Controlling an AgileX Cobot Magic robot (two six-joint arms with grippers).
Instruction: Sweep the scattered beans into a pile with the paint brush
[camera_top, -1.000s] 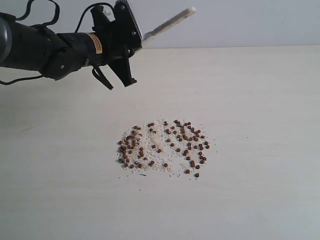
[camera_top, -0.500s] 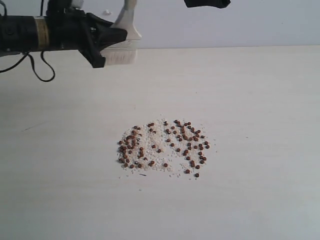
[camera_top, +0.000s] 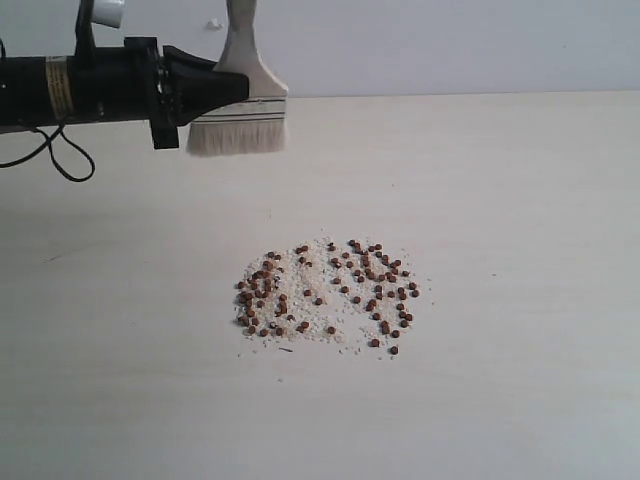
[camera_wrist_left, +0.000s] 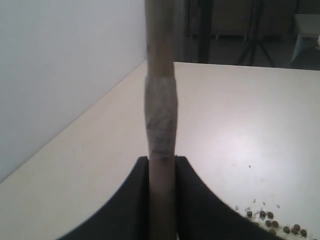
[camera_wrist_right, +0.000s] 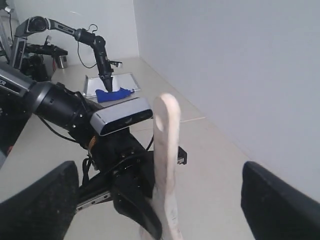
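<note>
Beans: your beans (camera_top: 330, 295) lie in a loose round patch near the middle of the table (camera_top: 520, 200), mixed with whitish grains (camera_top: 310, 275). They are thicker at the left rim and upper right and thin in the middle. The left wrist view catches only a few (camera_wrist_left: 272, 222) at its corner; the frame cuts off the rest.
Paint brush: the paint brush (camera_top: 248, 88) stands upright with its bristles down, toward the far edge on the left and well apart from the beans.
Hidden on the brush: the handle end runs off the top of the exterior view. Its hole shows only in the right wrist view (camera_wrist_right: 167, 145). The left wrist view gives you only the handle's narrow edge (camera_wrist_left: 161, 115).
Bristles: the bristles (camera_top: 236, 137) seem to hang clear of the table, but you cannot be sure from this angle.
Left tool: the left tool (camera_top: 228, 88) is narrow and clamped on the brush where the handle widens toward the ferrule, which it partly covers. Its fingers (camera_wrist_left: 192, 200) press on either side.
Right tool: the right tool (camera_wrist_right: 159, 170) is outside the exterior view. In its own view the fingers (camera_wrist_right: 42, 202) stand wide apart, are blurred, and grip nothing. The handle end rises between them in the picture, but whether it is level with them or beyond, you cannot tell.
Left arm: the black left arm (camera_top: 80, 88) comes in from the left edge, which cuts it off. A cable (camera_top: 62, 160) loops below it.
</note>
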